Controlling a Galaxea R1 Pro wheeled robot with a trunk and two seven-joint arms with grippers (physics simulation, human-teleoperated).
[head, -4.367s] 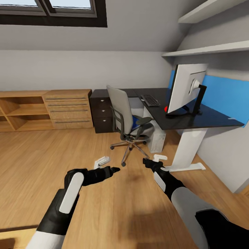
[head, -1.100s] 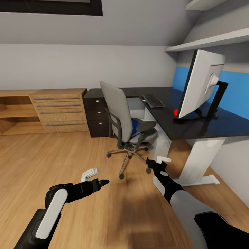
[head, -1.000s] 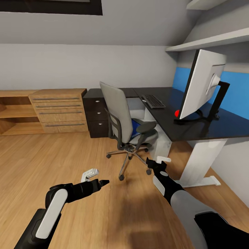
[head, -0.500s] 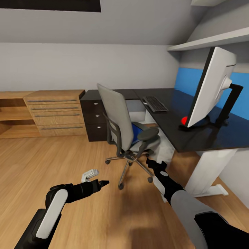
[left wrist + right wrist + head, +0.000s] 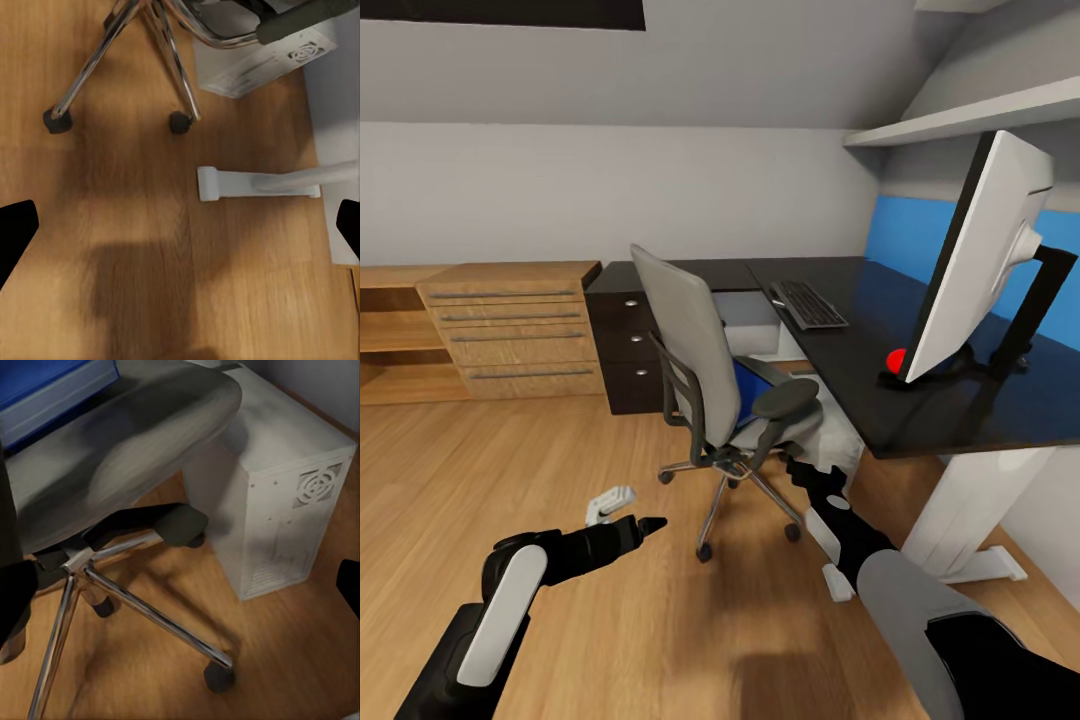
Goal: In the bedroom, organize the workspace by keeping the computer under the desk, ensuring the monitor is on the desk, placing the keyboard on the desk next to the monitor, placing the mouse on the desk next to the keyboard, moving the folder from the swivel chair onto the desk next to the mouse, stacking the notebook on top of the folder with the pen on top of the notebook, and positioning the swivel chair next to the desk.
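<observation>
— What is being shown in the head view?
— The swivel chair (image 5: 715, 375) is being seen just in front of the desk (image 5: 880, 370), with the blue folder (image 5: 744, 385) lying on its seat. The monitor (image 5: 970, 255) and keyboard (image 5: 808, 303) are being carried by the desktop. The left gripper (image 5: 622, 512) and right gripper (image 5: 815, 478) are being held low over the wooden floor (image 5: 510, 470).

— And the left wrist view?
— The chair's chrome legs and castors are being shown, beside the desk's white foot. Dark fingertips (image 5: 15, 236) are being kept far apart at the frame edges, with nothing between them.

— The right wrist view?
— The computer (image 5: 281, 491) is being seen standing beside the chair's seat. Fingers are being held wide apart, empty
</observation>
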